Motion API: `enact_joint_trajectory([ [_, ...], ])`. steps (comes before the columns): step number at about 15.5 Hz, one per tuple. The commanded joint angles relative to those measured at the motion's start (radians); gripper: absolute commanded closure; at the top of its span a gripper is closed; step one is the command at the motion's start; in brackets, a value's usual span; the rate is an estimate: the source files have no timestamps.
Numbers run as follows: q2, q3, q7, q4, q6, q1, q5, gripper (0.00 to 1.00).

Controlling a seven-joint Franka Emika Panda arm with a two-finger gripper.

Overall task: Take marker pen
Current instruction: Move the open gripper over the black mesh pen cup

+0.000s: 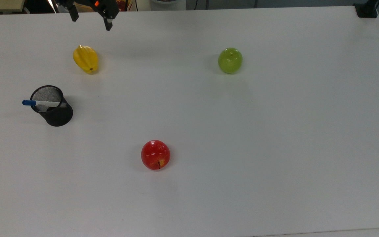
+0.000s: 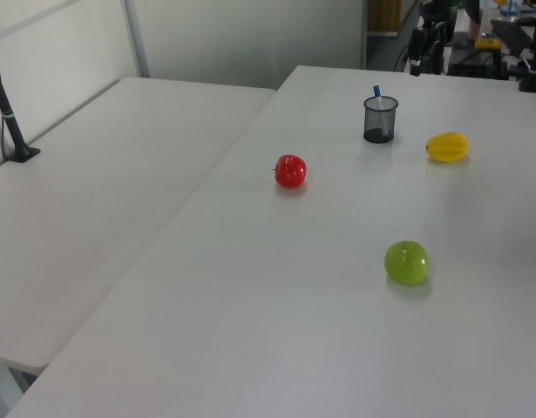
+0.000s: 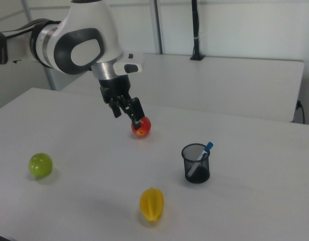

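The pincer [image 1: 90,19] hangs above the far edge of the table [image 1: 275,131] in the top view, its two black fingers spread wide with nothing between them. In the right view the pincer [image 3: 126,114] tilts downward from the white and grey arm [image 3: 76,42], held in the air above the table, and its lower finger overlaps the red apple [image 3: 141,126] behind it. In the left view the pincer [image 2: 424,48] shows at the table's far end, beyond the cup.

Nearest to it in the top view is the yellow star fruit [image 1: 85,59], lying on the table just below the fingers in that picture. Further down and toward the top view's left stands the black mesh cup [image 1: 52,106]. The marker pen [image 1: 41,103] is in this cup, leaning against its rim, with the blue cap sticking out over the edge toward the top view's left. In the right view the marker pen [image 3: 201,155] slants up to the right view's right, its cap above the rim of the cup [image 3: 196,164].

The red apple [image 1: 155,154] lies nearer the top view's bottom, well apart from the cup. The green apple [image 1: 230,60] sits toward the top view's right, well apart from the rest.
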Motion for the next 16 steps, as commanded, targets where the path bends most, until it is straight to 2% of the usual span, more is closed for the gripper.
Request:
enact_joint_trajectory([
  [1, 0.098, -0.005, -0.016, 0.07, 0.094, -0.051, 0.032, 0.0],
  [6, 0.249, 0.05, -0.013, 0.225, 0.122, -0.207, 0.063, 0.0],
  [12, 0.401, 0.052, 0.016, 0.335, 0.227, -0.279, 0.06, 0.0],
  [16, 0.496, 0.05, 0.097, 0.42, 0.241, -0.315, 0.057, 0.08],
])
